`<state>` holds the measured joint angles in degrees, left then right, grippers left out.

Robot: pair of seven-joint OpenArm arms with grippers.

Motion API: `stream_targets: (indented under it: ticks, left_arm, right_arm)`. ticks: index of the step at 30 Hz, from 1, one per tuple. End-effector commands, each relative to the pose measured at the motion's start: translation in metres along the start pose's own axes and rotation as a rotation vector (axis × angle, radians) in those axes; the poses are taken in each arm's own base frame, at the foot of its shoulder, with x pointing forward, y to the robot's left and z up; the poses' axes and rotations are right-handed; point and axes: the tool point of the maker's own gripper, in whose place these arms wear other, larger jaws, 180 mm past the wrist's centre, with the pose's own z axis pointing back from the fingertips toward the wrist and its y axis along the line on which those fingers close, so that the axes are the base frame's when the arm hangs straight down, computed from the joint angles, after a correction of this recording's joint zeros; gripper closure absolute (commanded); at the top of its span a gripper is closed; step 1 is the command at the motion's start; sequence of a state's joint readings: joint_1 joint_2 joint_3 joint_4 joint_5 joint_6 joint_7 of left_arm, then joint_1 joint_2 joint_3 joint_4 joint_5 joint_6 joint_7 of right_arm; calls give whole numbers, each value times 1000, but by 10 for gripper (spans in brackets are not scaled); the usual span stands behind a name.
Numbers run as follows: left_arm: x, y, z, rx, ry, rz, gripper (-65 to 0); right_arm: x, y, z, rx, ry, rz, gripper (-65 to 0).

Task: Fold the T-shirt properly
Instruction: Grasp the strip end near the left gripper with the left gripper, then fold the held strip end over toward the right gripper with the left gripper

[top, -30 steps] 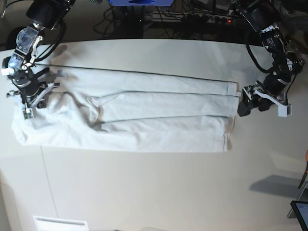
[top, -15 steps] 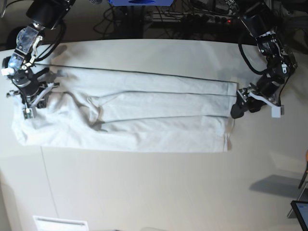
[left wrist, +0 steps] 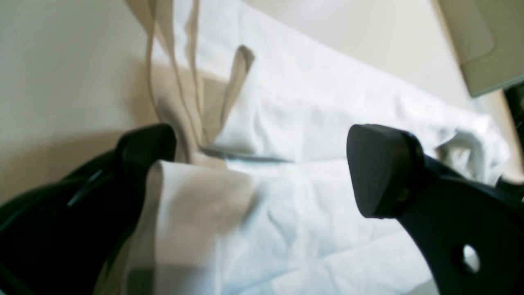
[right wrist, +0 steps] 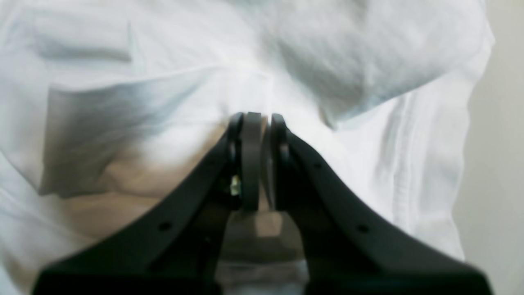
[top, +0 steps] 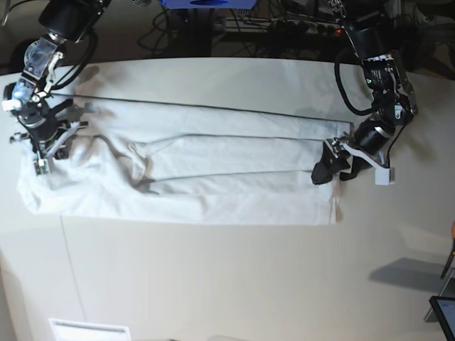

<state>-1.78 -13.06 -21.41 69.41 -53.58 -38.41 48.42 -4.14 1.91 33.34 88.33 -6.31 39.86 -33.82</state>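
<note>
The white T-shirt [top: 213,170] lies across the table as a long band, its sides folded lengthwise. My left gripper [top: 327,169] is at the shirt's right end, over its hemmed edge. In the left wrist view it [left wrist: 262,159] is open, its black fingers [left wrist: 380,168] spread over the wrinkled fabric [left wrist: 327,102], with a fold of cloth against the other finger. My right gripper [top: 44,150] is at the shirt's left end. In the right wrist view it [right wrist: 258,119] is shut, its tips pinching the T-shirt fabric [right wrist: 143,82].
The white table [top: 213,284] extends in front of the shirt. Cables and a power strip [top: 306,28] run along the back edge. A white sheet [top: 89,330] lies at the front left. A tablet corner [top: 444,312] shows at the front right.
My left gripper has moved left, from just off the shirt's right end to over its hem. The right arm and the shirt's left end have not moved.
</note>
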Motion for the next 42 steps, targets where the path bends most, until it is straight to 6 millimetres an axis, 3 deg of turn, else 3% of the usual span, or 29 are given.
stream_targets:
  ticks: [1,4,18,20,24,28,33,38,42]
  left_arm:
    - [1,8,0,32,34,-9,-648]
    - [0,9,-3,31,35,5,-605]
    - [-6,5,-9,22,37,31,-82]
    - [-6,5,-9,22,37,31,-42]
    - [-6,5,-9,22,37,31,0]
    - [-4,4,-8,22,34,25,0]
    - [13,1,1,67,-3,4,0]
    - [36,-19,11,86,-51,-57,0]
    - [42,-52,3,49,-40,-123,0]
  right_arm:
    - [-12,-7,3,-22,67,28,-46]
    - [-14,-7,3,-21,69,28,-46]
    - [-13,-7,3,-22,68,28,-46]
    - [-13,-7,3,-22,68,28,-46]
    - [-13,-7,3,-22,68,28,-46]
    - [-13,-7,3,-22,68,28,-46]
    - [-13,-7,3,-22,68,28,-46]
    - [-13,-7,3,-22,68,28,-46]
    - [-13,-7,3,-22,68,28,-46]
